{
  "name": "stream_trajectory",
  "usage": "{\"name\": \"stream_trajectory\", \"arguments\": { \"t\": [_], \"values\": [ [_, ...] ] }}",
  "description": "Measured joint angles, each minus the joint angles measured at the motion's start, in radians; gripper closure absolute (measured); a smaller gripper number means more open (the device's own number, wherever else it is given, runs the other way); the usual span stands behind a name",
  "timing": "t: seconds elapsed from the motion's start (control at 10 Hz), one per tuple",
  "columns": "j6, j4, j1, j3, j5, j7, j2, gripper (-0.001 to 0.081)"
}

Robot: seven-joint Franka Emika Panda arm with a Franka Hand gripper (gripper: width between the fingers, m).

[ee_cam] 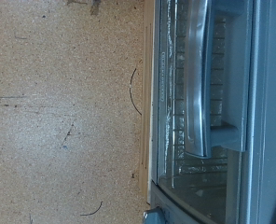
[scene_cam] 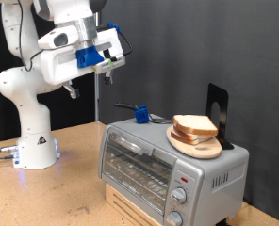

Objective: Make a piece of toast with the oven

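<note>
Two pieces of toast (scene_cam: 193, 124) lie stacked on a round wooden board (scene_cam: 202, 146) on top of the oven (scene_cam: 168, 168), at the exterior view's right. The oven's glass door is shut. My gripper (scene_cam: 108, 60) hangs high in the air above and to the exterior view's left of the oven, well apart from the toast, with nothing seen between its fingers. The wrist view shows the oven's glass door and handle (ee_cam: 199, 84), a knob (ee_cam: 155, 216) and the tabletop (ee_cam: 63, 112). My fingers do not show in the wrist view.
A small blue object with a dark handle (scene_cam: 139, 114) sits on the oven top, at its rear corner towards the exterior view's left. A black upright stand (scene_cam: 217, 107) is behind the board. The oven rests on a wooden box (scene_cam: 130, 201). The robot base (scene_cam: 34, 146) stands on the table at the exterior view's left.
</note>
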State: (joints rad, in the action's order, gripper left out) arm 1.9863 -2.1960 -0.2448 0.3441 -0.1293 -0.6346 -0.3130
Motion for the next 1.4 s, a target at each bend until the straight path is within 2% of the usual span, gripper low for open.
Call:
{"name": "stream_trajectory", "arguments": {
  "t": [0.1, 0.3, 0.4, 0.5, 0.8, 1.4],
  "values": [
    [-0.005, 0.000, -0.002, 0.007, -0.054, 0.028, -0.002, 0.0006],
    [-0.012, 0.004, -0.005, 0.029, -0.233, 0.082, -0.014, 0.0006],
    [-0.016, 0.004, -0.005, 0.028, -0.261, 0.082, -0.015, 0.0006],
    [-0.016, -0.004, -0.005, 0.021, -0.261, 0.075, -0.013, 0.0006],
    [0.046, -0.081, -0.004, -0.041, -0.157, 0.005, 0.018, 0.0006],
    [0.240, -0.249, -0.005, -0.103, -0.138, 0.004, 0.045, 0.0006]
  ]
}}
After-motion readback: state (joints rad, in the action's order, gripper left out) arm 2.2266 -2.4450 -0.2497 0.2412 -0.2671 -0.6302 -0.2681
